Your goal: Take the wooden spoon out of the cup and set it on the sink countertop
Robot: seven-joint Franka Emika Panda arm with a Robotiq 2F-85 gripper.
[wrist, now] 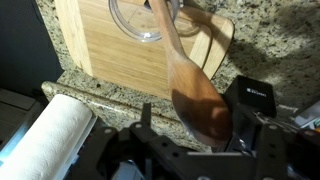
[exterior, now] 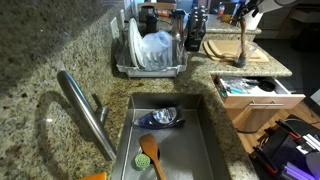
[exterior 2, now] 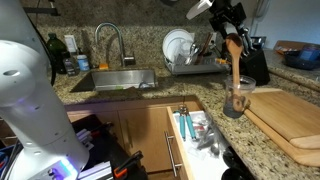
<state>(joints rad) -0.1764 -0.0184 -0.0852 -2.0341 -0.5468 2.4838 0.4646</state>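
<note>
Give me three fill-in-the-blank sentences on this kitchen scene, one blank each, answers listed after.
The gripper is open near the long light-brown wooden spoon at its ____ end.
The shorter orange-brown wooden utensil lies in the rectangular steel ____.
The cabinet drawer under the speckled granite countertop stands ____.
Missing words: bowl; sink; open.

Light-brown wooden spoon (exterior 2: 235,68) stands near-vertical, bowl up; sink countertop (exterior: 45,60) speckled brown-beige granite.
</note>
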